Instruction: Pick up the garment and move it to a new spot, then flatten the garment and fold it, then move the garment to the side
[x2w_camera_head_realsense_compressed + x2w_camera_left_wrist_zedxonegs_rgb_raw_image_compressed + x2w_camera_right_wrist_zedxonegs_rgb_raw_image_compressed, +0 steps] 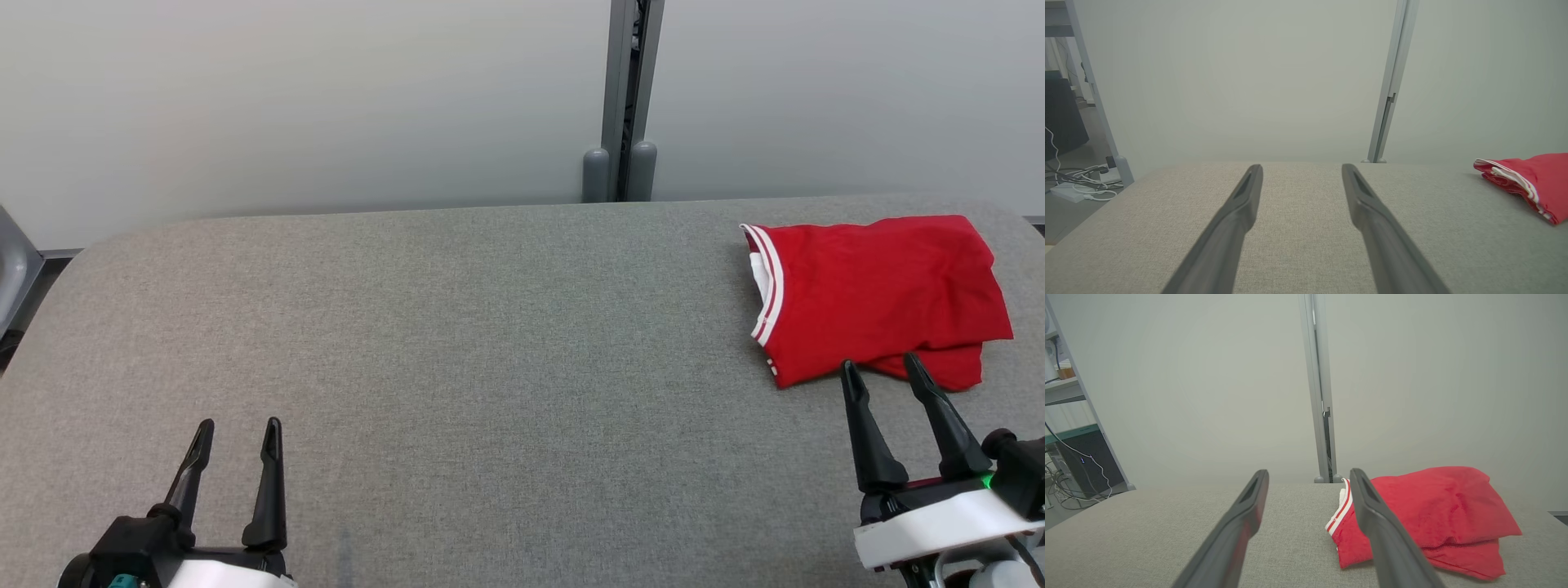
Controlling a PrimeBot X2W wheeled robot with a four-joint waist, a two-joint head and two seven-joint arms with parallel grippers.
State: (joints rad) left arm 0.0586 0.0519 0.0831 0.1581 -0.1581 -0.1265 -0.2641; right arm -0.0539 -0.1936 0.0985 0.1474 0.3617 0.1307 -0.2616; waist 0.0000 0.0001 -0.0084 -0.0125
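The garment [878,294] is a red shirt with white-striped trim, lying folded at the far right of the grey table [457,343]. My right gripper [882,369] is open just in front of its near edge, fingertips well above the cloth's height, nothing between them. In the right wrist view the garment [1437,514] lies ahead and to the right of the right gripper [1309,477]. My left gripper [238,429] stands open at the lower left, far from the shirt, holding nothing. From the left wrist, the garment [1531,183] sits at the right edge, beyond the left gripper [1302,168].
A pale wall panel with a grey vertical post [624,106] stands right behind the table. Cables and a power strip [1081,183] lie on the floor off the table's left end. A shelf and a dark box [1081,461] are there too.
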